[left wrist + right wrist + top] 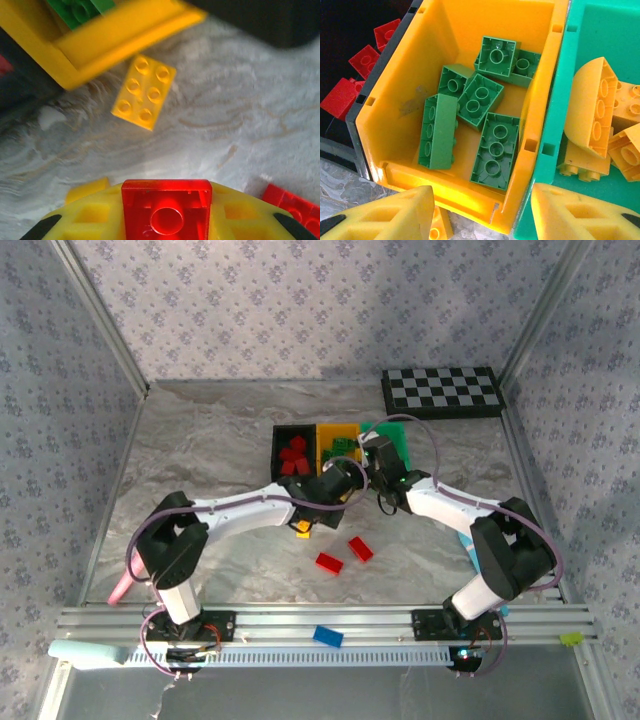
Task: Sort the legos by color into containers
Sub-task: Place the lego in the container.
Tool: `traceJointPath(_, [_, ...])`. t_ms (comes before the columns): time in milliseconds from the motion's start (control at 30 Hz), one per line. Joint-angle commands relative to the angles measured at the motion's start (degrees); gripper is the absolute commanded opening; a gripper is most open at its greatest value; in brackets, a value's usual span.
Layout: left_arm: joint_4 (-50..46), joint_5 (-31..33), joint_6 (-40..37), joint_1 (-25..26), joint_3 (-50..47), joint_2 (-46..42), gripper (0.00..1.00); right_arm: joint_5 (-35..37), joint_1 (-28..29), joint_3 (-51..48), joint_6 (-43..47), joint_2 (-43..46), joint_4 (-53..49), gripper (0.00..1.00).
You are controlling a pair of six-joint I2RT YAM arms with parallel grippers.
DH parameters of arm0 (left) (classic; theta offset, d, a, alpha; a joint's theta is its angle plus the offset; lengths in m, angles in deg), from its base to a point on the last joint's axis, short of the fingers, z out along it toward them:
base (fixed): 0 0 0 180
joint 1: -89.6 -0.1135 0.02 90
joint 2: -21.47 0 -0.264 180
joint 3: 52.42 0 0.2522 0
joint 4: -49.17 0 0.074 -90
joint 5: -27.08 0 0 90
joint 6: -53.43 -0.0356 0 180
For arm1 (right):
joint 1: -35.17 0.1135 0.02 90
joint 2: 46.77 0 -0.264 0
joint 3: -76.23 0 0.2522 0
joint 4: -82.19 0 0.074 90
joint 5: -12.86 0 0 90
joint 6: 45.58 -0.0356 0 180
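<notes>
At the near edge, a lone blue brick [327,636] lay on the metal rail [400,625], between the two arm bases. A little farther, two loose red bricks [329,562] rested on the marble table [220,450], close to each other but apart.

The left claw [166,200] was pressed together on one red brick [166,212], which sat between its yellow fingers [92,217] with the hollow underside facing the wrist camera. Just beyond it a yellow brick [144,92] lay flat on the table, studs up, near the corner of the yellow bin [125,30] but not touching it.

The right claw [482,210] hung over the near wall of that bin, at its border with the green bin [570,65]. Its fingers [395,212] were spread and nothing was between them.

The three bins stood joined in a row. The black bin [350,20], on the left, held red bricks [365,60]. The yellow bin in the middle held several green bricks [481,100], piled loosely. The green bin on the right held yellow bricks [592,110].

Farthest, at the right back corner, lay a checkerboard [440,390].
</notes>
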Motion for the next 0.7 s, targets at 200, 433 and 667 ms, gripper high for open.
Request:
traceJointPath(200, [-3.78,-2.53,-4.11,-12.25,7.77,-3.46,0.23,0.65,-0.31,-1.03,-0.92,1.00,0.83,0.55])
traceJointPath(433, [-6.24,-2.36,-7.87,-18.53,15.61,1.30,0.23,1.02,-0.38,-1.23,-1.09,1.28,1.12,0.55])
traceJointPath(667, [-9.51,-1.65,-11.20,-22.02,24.02,8.67,0.27,0.58,-0.28,-1.63,-1.45,1.77,1.43,0.55])
